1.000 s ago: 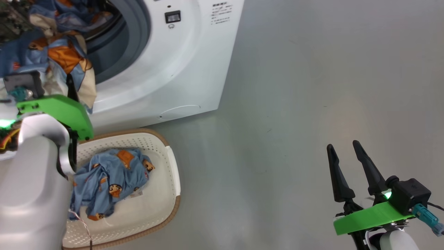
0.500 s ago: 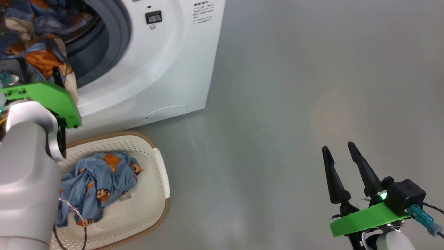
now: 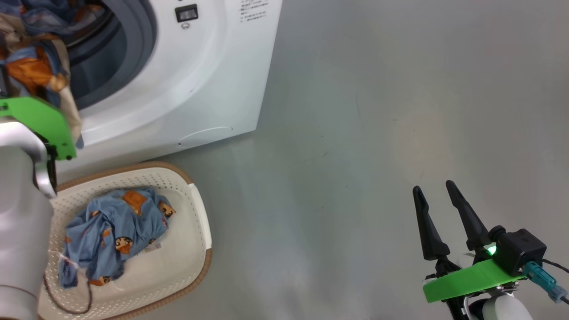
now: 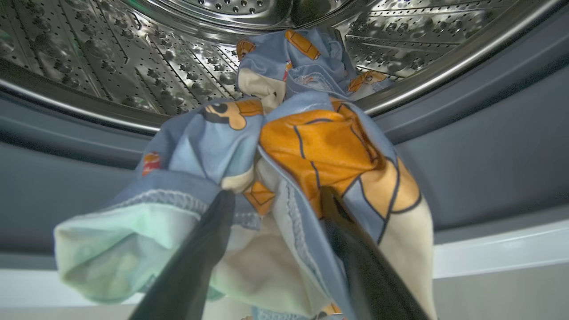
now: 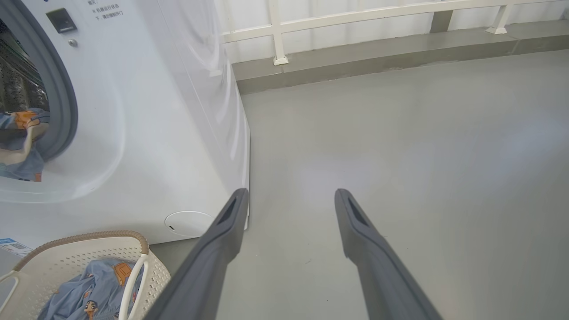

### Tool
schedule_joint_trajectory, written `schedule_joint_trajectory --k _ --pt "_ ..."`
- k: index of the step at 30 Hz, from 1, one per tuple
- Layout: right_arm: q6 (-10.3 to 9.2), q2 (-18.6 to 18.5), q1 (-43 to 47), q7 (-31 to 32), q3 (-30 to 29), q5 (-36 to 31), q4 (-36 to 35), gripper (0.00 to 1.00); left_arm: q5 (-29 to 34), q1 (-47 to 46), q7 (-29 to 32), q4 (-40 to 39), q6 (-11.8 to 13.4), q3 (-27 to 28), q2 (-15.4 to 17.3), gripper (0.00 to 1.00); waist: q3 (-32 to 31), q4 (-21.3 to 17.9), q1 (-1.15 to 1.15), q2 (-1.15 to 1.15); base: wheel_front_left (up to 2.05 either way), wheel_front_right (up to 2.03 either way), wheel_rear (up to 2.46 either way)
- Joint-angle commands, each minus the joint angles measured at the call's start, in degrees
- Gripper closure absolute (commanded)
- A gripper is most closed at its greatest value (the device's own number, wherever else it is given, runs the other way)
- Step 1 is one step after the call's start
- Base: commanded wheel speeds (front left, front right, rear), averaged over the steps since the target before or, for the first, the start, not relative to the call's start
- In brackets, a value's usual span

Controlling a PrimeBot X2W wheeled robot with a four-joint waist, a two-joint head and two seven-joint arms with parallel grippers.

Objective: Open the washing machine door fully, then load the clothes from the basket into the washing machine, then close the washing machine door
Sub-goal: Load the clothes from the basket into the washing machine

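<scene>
Left claw: its jaws stand apart at the machine's mouth. A garment lies over and between the two fingers, draped rather than pinched.
Draped garment: light blue with orange cartoon print. It lies across the grey gasket, with its far end inside the steel drum and its pale hem hanging outside the lip.
Key relation: in the left wrist view the garment's long axis runs from the claw at 6 o'clock to the drum at 12 o'clock. A push toward 12 o'clock would probably carry the hanging end over the lip.
Basket: on the floor just in front of the washing machine, at about 6 o'clock from its mouth in the head view.
Basket garment: one crumpled blue piece in the basket, its long axis running roughly 1 to 7 o'clock. The left arm is much the nearer.
Writing: a small block of dark print on the machine's front is too small to read. A blue sticker low on the front is also unreadable, and no brand can be made out.
Right claw: its jaws are apart and empty over bare floor. It is well apart from the basket, at about 3 o'clock of it.
</scene>
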Motion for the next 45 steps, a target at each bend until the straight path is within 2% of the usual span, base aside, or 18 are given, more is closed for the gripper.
schedule_joint_trajectory --k 1,12,13,14,15,16,23,31,40,45 --pt "0.09 -0.3 0.7 -0.3 1.2 -0.7 -1.6 0.00 0.8 -2.2 -0.4 0.2 1.0 0.4 3.0 0.00 0.5 -0.3 0.00 0.00 0.00 0.00 0.00" --pt "0.09 -0.3 0.3 -0.3 1.2 -1.2 -2.2 0.00 2.9 -6.1 0.9 5.6 1.0 -2.2 5.0 0.00 2.6 -1.2 0.00 0.00 0.00 0.00 0.00" --pt "0.09 -0.3 0.3 -0.3 1.3 -1.2 -2.3 0.00 3.1 -6.5 1.0 6.0 0.9 -2.5 5.0 0.03 2.8 -1.3 0.00 0.00 0.00 0.00 0.00" --pt "0.09 -0.3 0.3 -0.3 1.3 -1.2 -2.2 0.00 3.2 -6.8 1.1 6.5 1.0 -2.7 5.1 0.51 2.9 -1.4 0.00 0.00 0.00 0.00 0.00" --pt "0.09 -0.3 0.3 -0.3 1.3 -1.1 -2.2 0.00 2.9 -7.1 1.2 7.0 1.0 -2.6 4.9 0.72 3.0 -1.4 0.00 0.00 0.00 0.00 0.00" --pt "0.09 -0.3 0.2 -0.3 1.3 -1.0 -2.2 0.00 2.6 -7.3 1.3 7.4 0.9 -2.5 4.8 1.00 3.2 -1.5 0.00 0.00 0.00 0.00 0.00" --pt "0.09 -0.3 -0.2 -0.3 1.3 -0.5 -2.3 0.00 2.0 -9.0 0.2 9.1 0.5 -2.8 4.2 1.00 3.6 -1.4 0.00 0.00 0.00 0.00 0.00" --pt "0.09 -0.3 -0.4 -0.3 1.6 -0.1 -2.0 0.00 0.4 -11.3 -6.6 8.3 1.9 -1.6 3.5 1.00 3.5 -1.1 0.00 0.00 0.00 0.00 0.00" --pt "0.09 -0.3 -0.4 -0.3 3.2 0.4 -1.7 0.00 -2.2 -13.4 -13.8 8.4 3.1 0.8 4.1 1.00 4.2 -3.3 0.00 0.00 0.00 0.00 0.00" --pt "0.09 -0.3 -0.5 -0.3 4.3 0.8 -1.5 0.00 -3.6 -15.5 -17.0 7.8 1.9 2.0 5.0 1.00 5.3 -5.1 0.00 0.00 0.00 0.00 0.00"
